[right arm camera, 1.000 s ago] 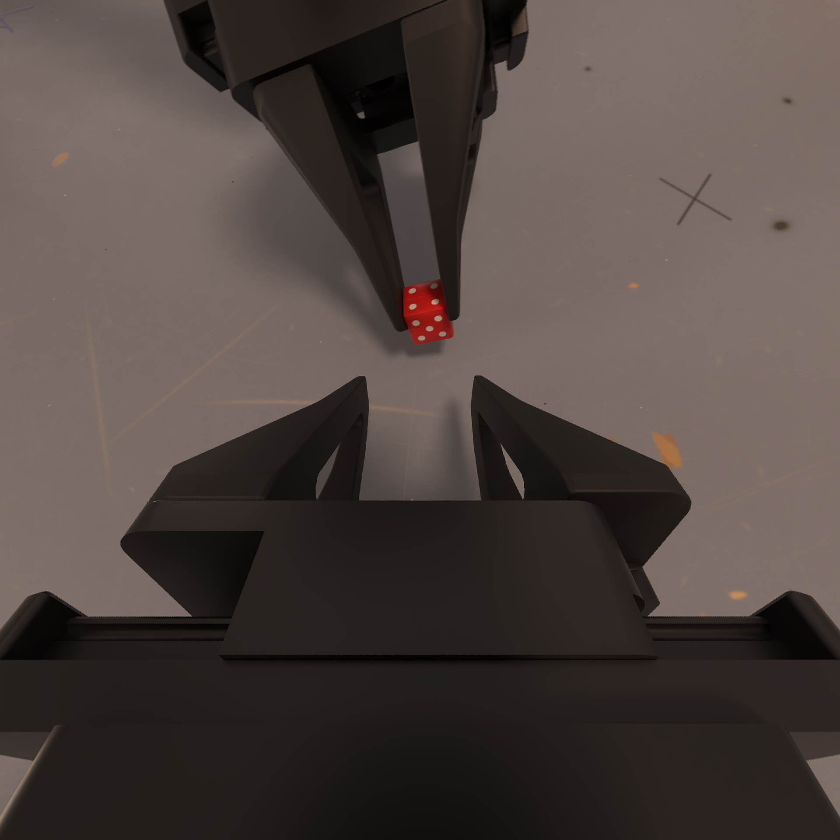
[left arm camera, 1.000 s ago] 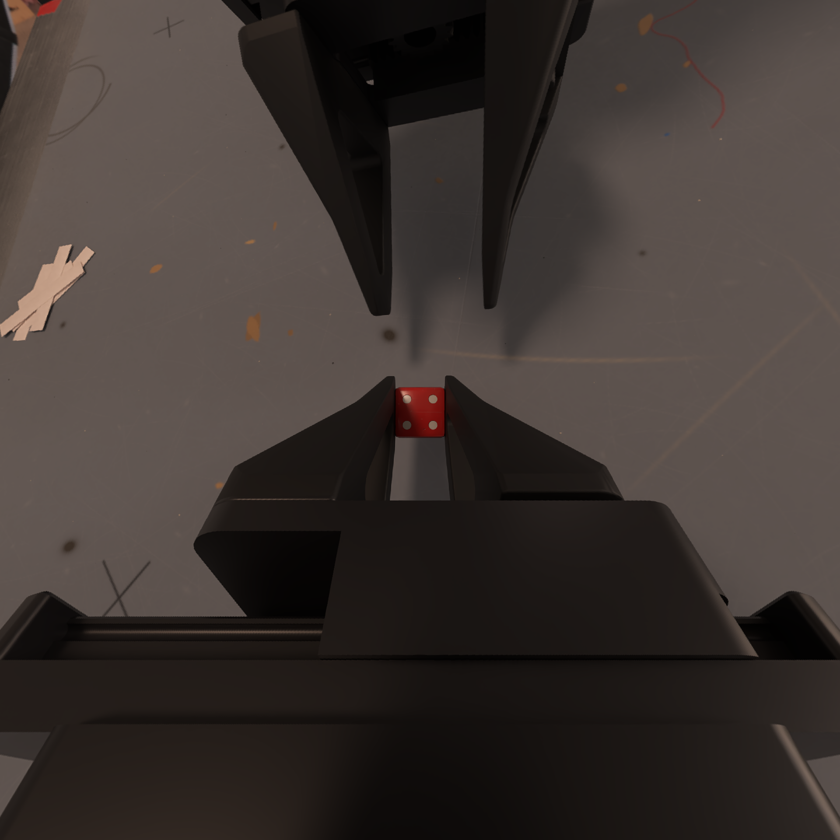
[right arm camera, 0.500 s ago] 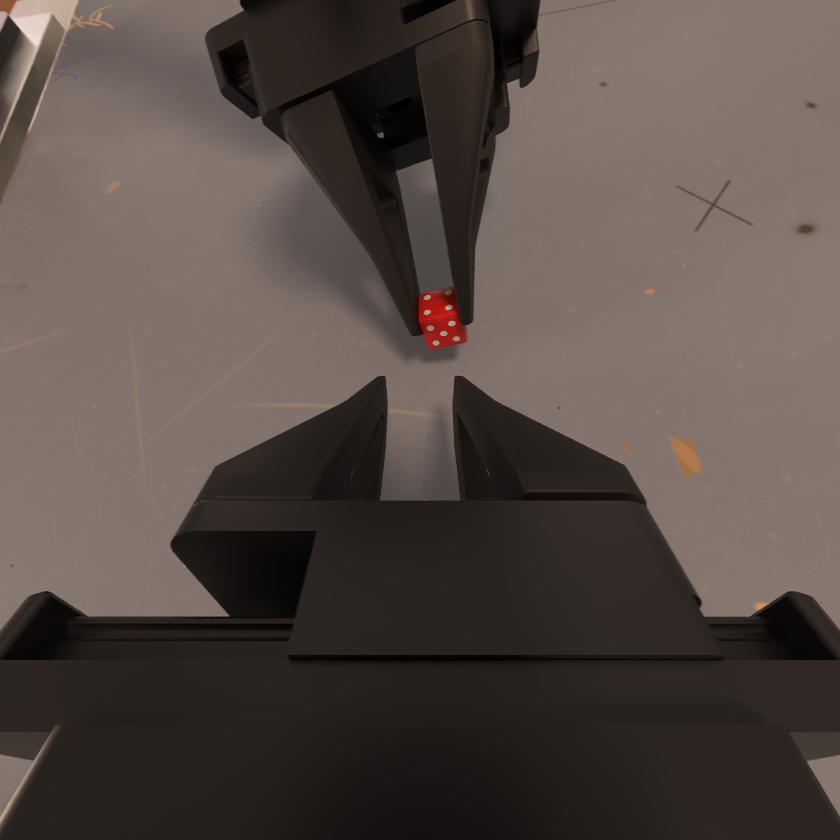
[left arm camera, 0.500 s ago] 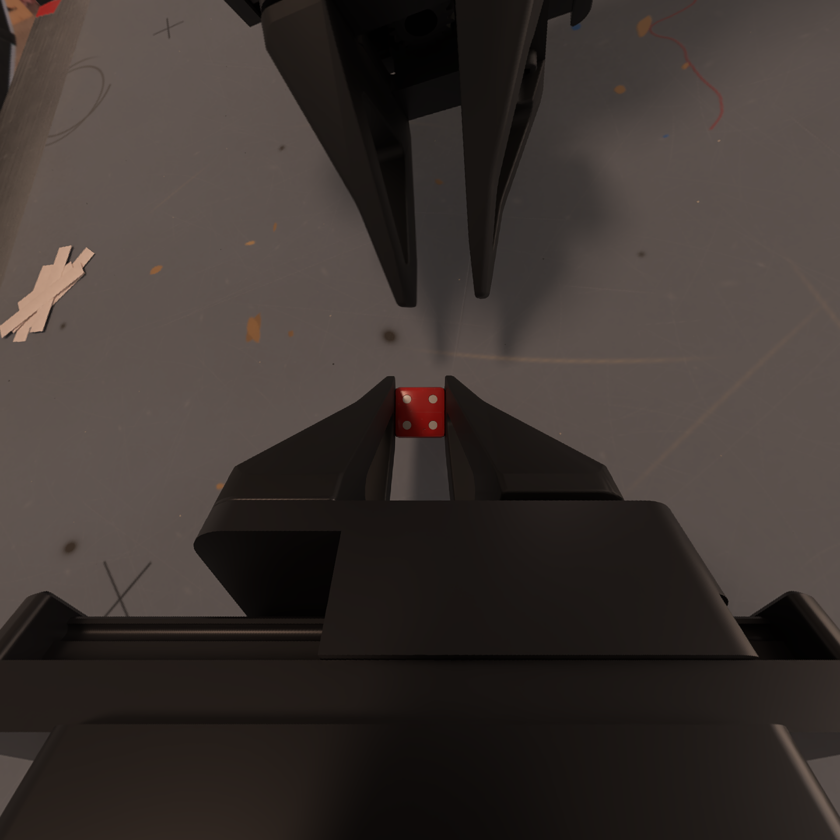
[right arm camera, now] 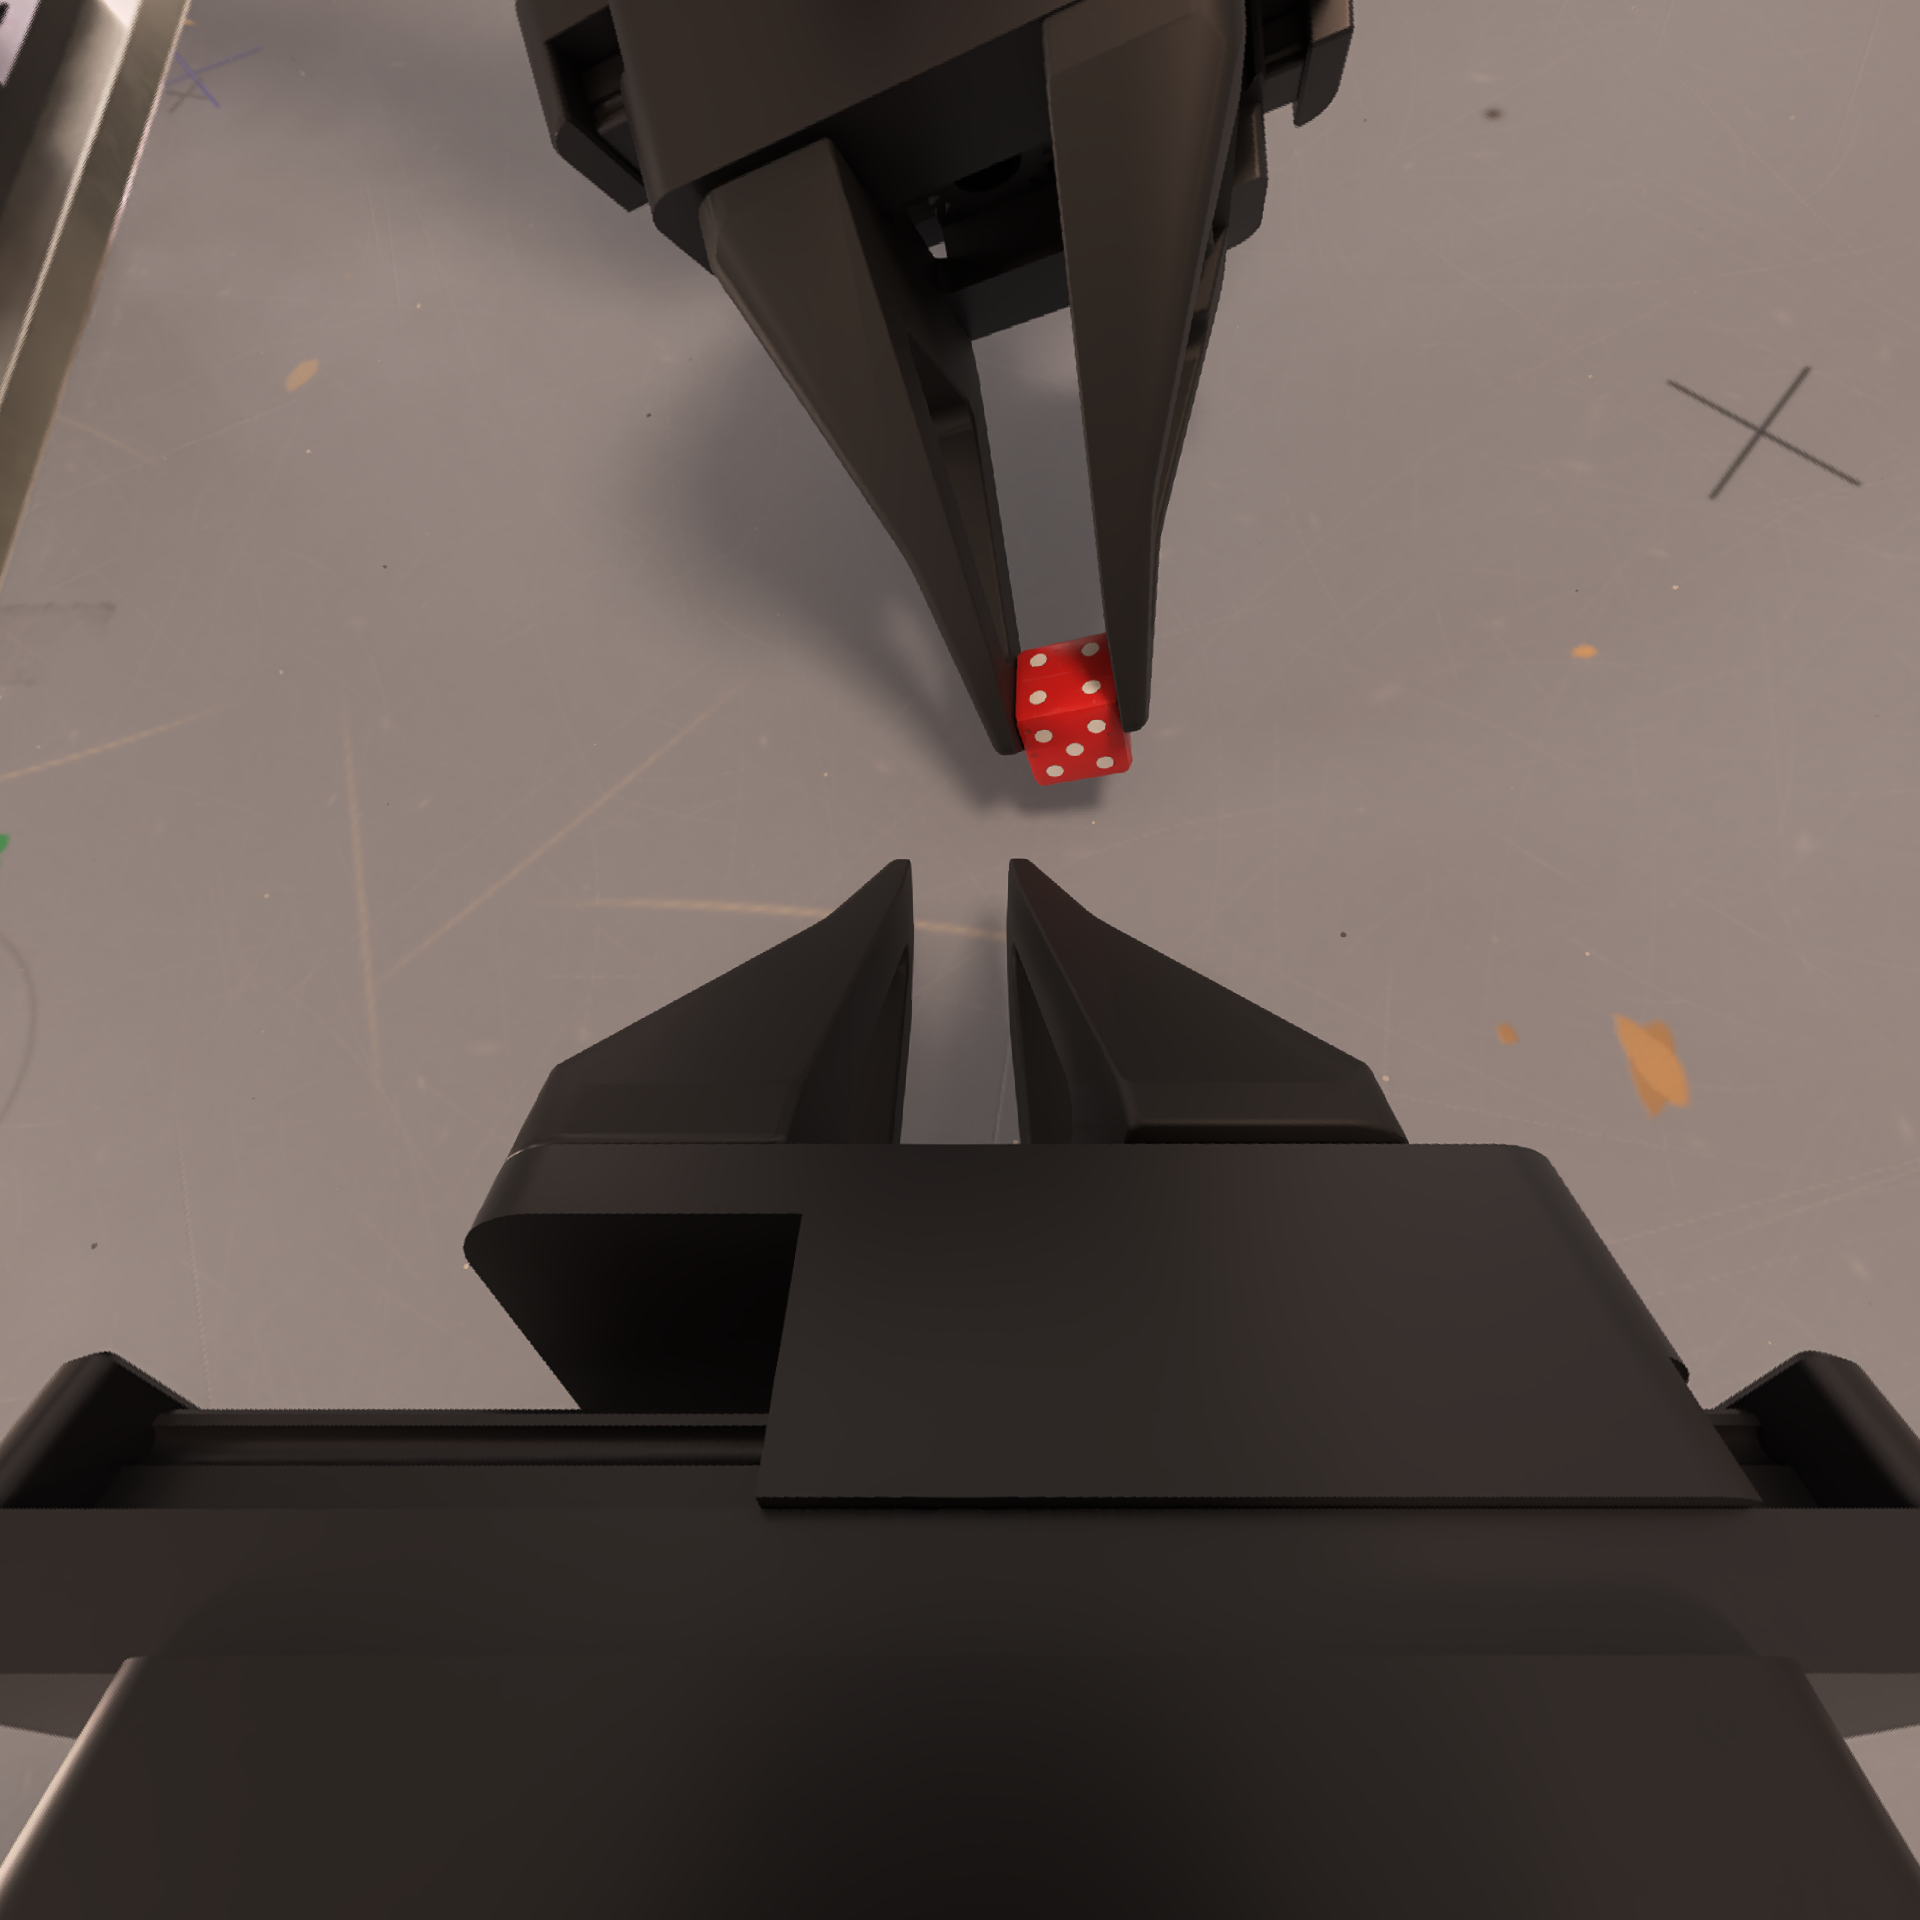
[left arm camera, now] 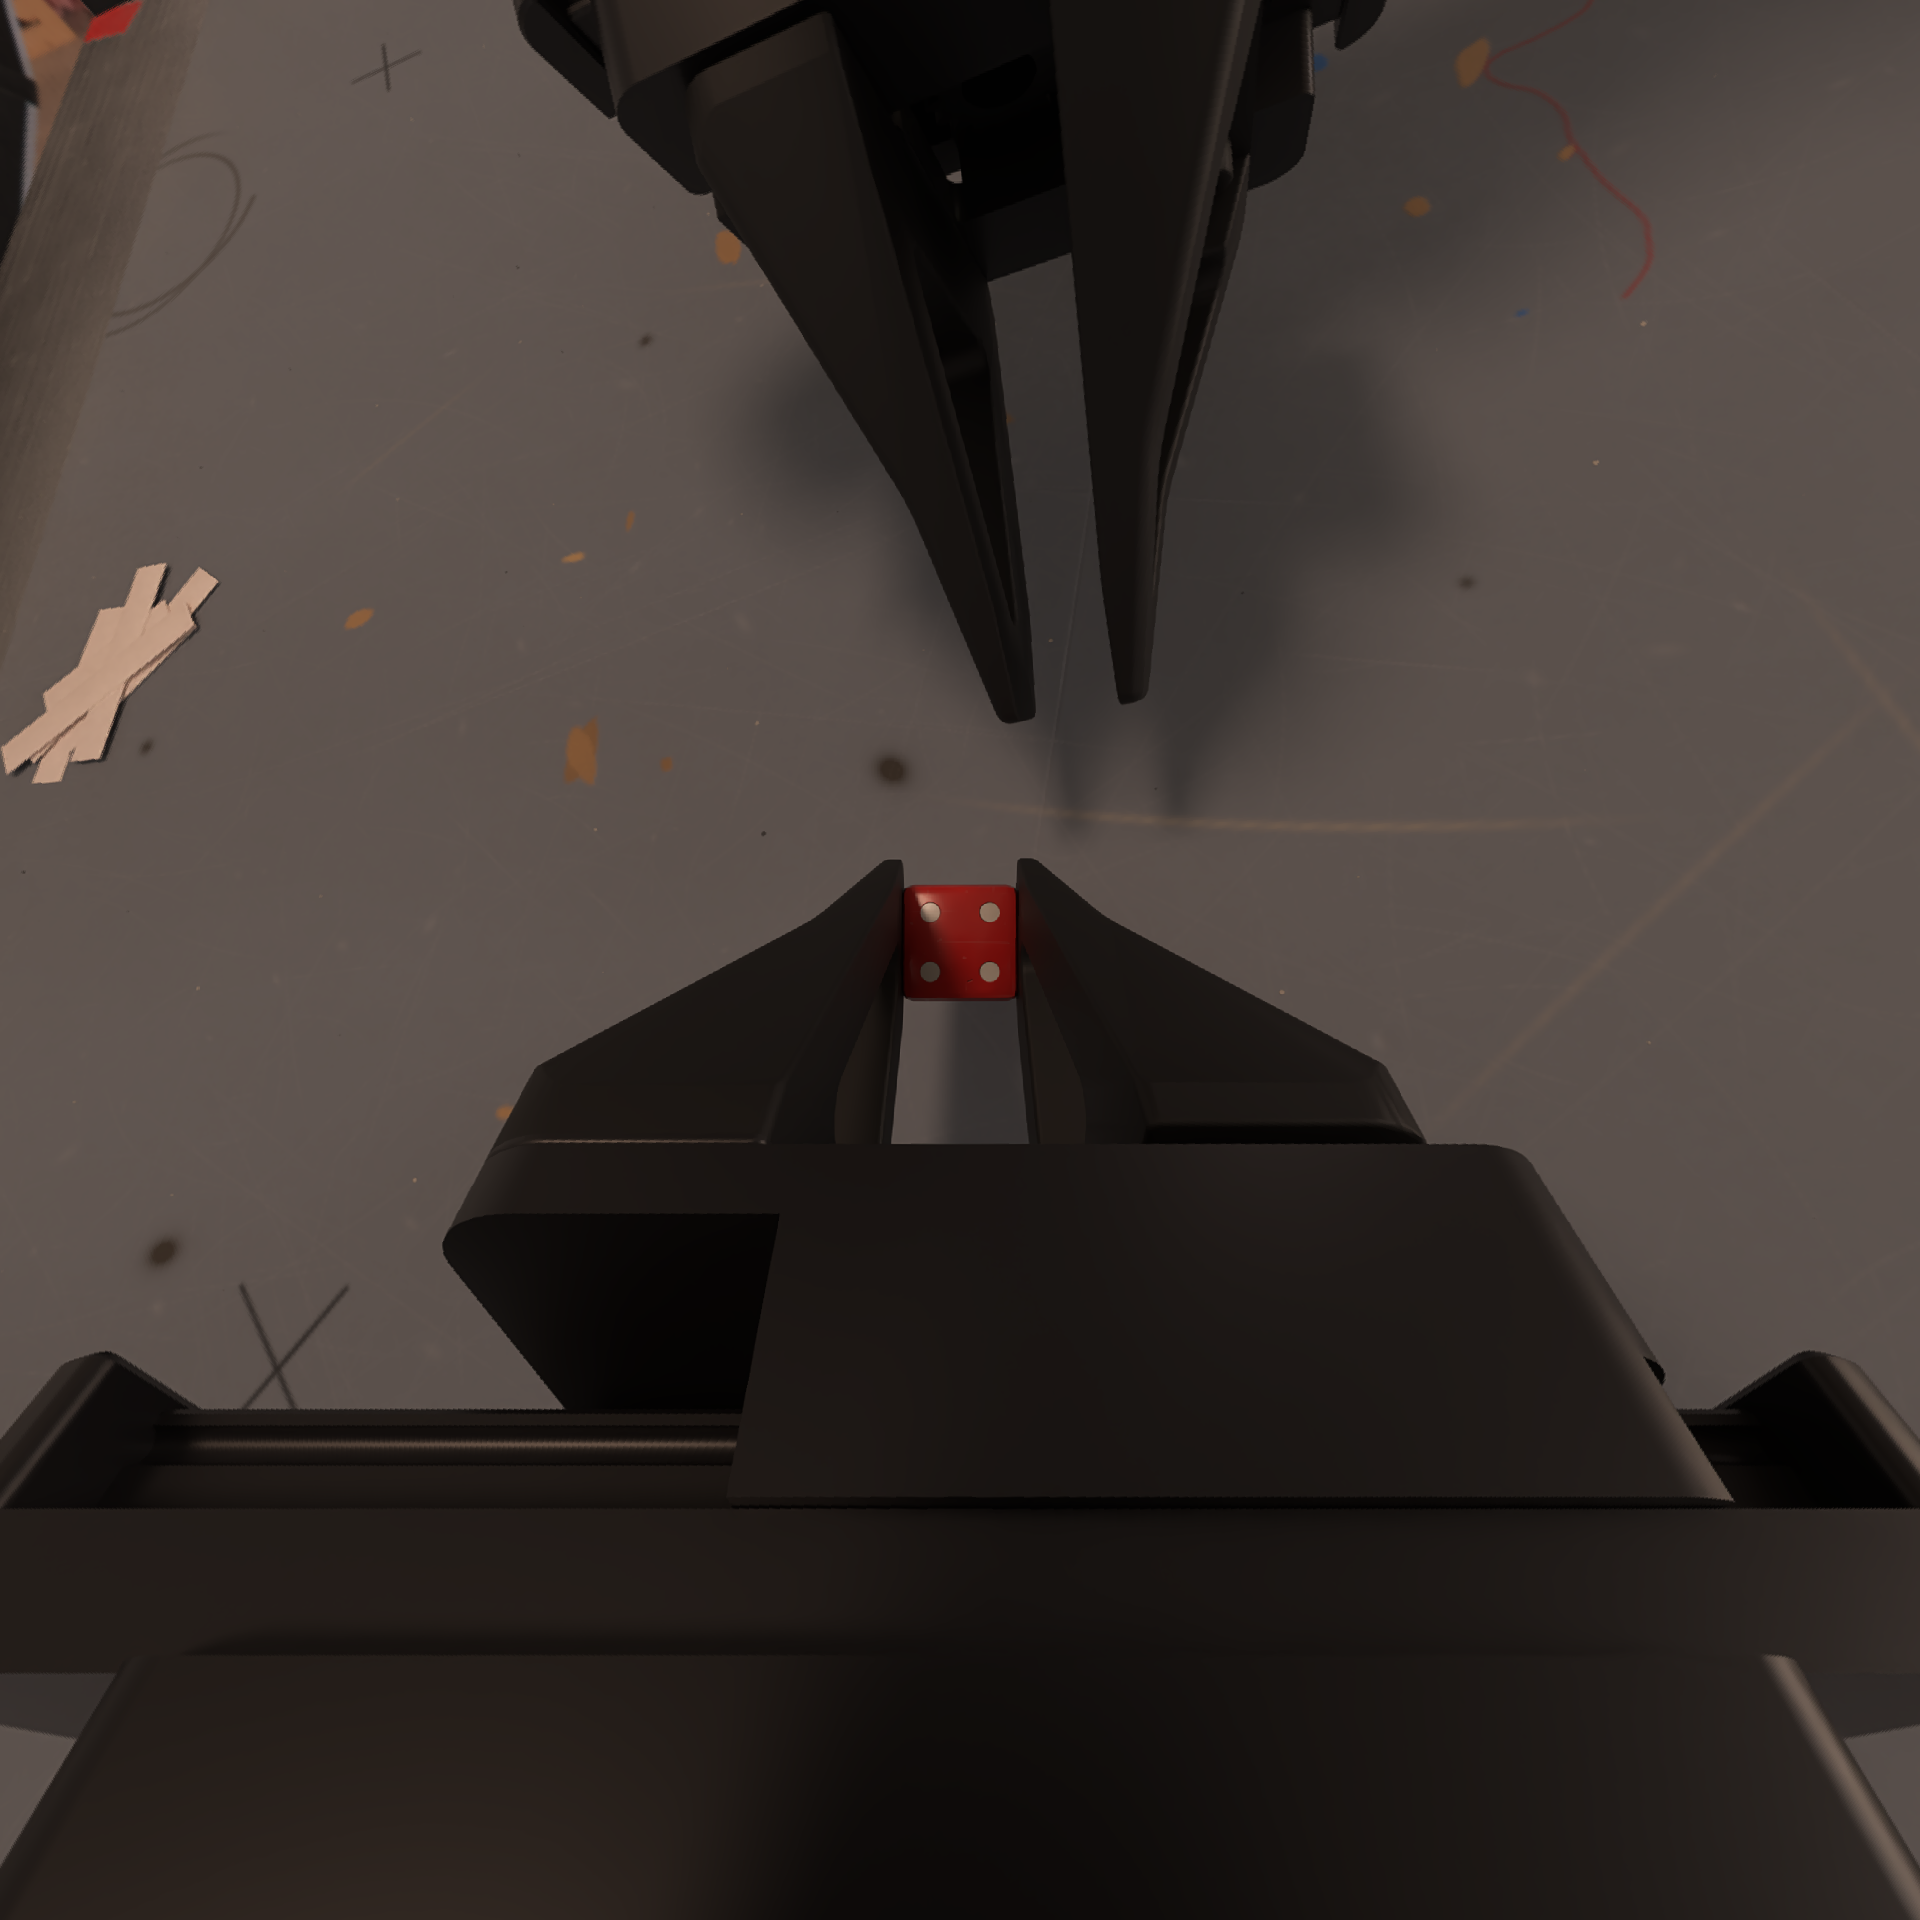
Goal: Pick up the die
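The red die (left arm camera: 959,940) with white pips sits between the fingertips of my left gripper (left arm camera: 959,871), which is shut on it and holds it just above the grey table. In the right wrist view the die (right arm camera: 1070,717) shows pinched at the tips of the left gripper (right arm camera: 1070,732), with a small shadow beneath it. My right gripper (right arm camera: 960,868) is empty, its jaws a narrow gap apart. It faces the left gripper tip to tip, a short way from the die. It also shows in the left wrist view (left arm camera: 1075,709).
Pale tape strips (left arm camera: 104,675) lie on the table at the left. A grey bar (left arm camera: 73,260) runs along the far left edge and shows as a metal rail (right arm camera: 62,260) in the right wrist view. A thin red thread (left arm camera: 1600,177) lies at the upper right.
The right gripper's jaws have narrowed from wide to a small gap. The right gripper has shifted sideways relative to the left one. The left gripper kept its hold on the die.
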### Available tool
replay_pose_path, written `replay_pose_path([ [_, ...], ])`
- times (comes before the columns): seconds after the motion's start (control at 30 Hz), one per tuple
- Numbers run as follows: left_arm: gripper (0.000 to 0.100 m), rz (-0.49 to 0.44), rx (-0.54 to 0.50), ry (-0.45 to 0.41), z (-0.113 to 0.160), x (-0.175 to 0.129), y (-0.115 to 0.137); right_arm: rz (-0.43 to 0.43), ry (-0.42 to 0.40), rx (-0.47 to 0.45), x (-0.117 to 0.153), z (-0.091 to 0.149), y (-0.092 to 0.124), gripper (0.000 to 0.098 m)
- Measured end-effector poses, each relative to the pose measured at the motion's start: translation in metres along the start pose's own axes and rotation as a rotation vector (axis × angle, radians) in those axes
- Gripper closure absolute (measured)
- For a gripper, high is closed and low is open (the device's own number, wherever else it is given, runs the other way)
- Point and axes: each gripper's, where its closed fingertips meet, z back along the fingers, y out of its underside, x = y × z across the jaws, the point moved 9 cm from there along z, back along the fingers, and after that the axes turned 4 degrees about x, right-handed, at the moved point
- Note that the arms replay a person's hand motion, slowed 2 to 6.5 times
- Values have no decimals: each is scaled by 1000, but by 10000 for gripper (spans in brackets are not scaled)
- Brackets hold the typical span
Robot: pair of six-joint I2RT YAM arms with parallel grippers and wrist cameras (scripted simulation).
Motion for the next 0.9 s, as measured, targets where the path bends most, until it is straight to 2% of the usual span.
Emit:
replay_pose_path([
  [0.1,823,0,0,0,0,0,0,-6,7,-14,-2,1,0,830],
  [0.33,823,0,0,0,0,0,0,22,61,-48,-2,3,0,742],
  [0.53,823,0,0,0,0,0,0,37,102,-37,-3,3,1,646],
  [0.63,823,0,0,0,0,0,0,35,107,-25,-3,2,1,632],
  [0.73,823,0,0,0,0,0,0,28,92,-10,-2,1,1,648],
  [0.9,823,-1,0,1,0,0,0,13,14,6,0,0,0,796],
])
